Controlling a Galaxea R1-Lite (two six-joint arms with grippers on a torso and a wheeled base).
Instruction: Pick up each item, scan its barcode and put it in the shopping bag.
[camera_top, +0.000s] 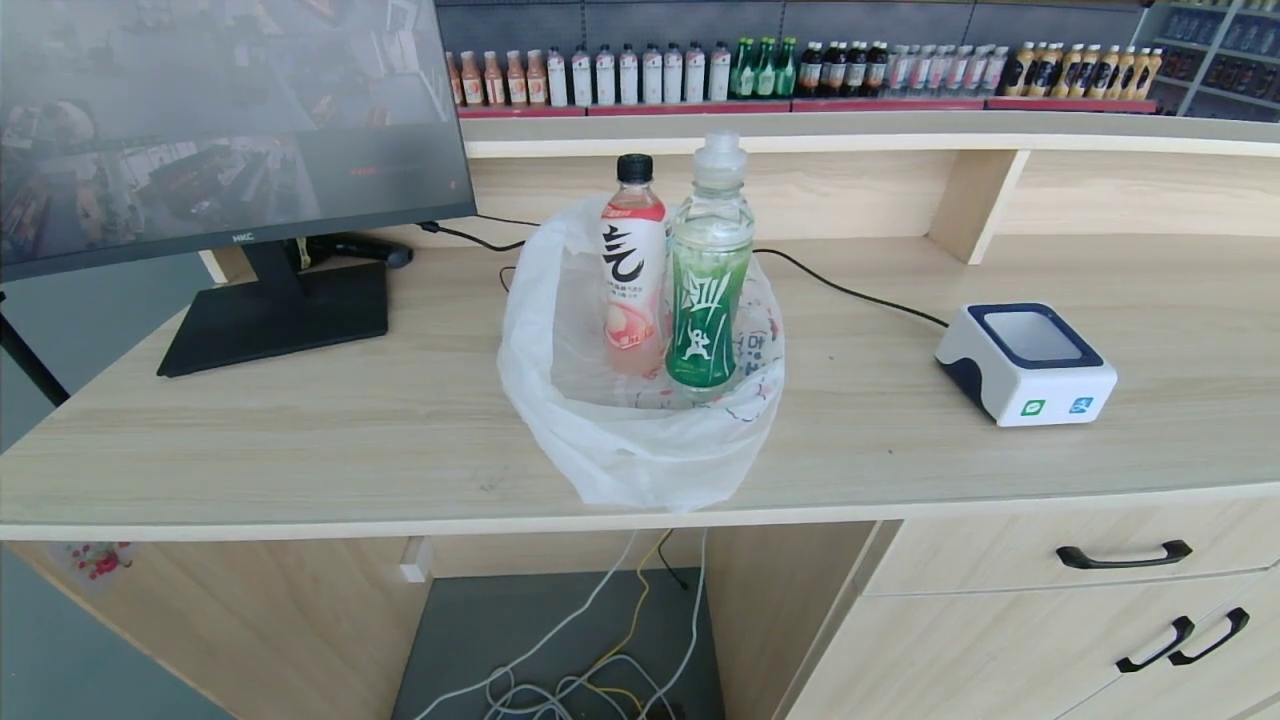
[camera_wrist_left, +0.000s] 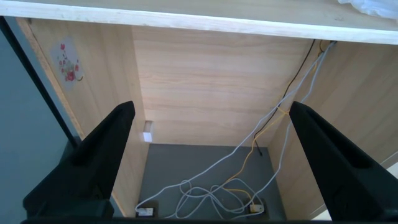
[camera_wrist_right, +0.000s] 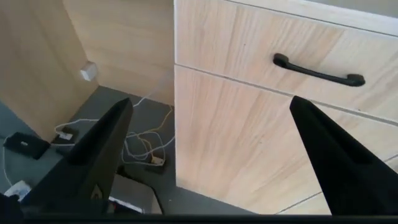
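A white plastic shopping bag (camera_top: 620, 440) sits open in the middle of the wooden counter (camera_top: 300, 420). Two bottles stand upright inside it: a pink peach drink with a black cap (camera_top: 633, 270) and a taller green-labelled bottle with a clear cap (camera_top: 710, 270). The white and blue barcode scanner (camera_top: 1025, 362) lies on the counter to the right of the bag. My left gripper (camera_wrist_left: 208, 155) hangs open below the counter edge, facing the leg space with cables. My right gripper (camera_wrist_right: 211, 155) hangs open in front of the drawers, with nothing between its fingers.
A black monitor (camera_top: 220, 120) on a stand occupies the counter's left rear, with a black handheld device (camera_top: 350, 248) behind it. Drawers with black handles (camera_top: 1125, 555) sit under the counter at right. Loose cables (camera_top: 600, 670) lie on the floor below. Bottle shelves (camera_top: 800, 70) line the back.
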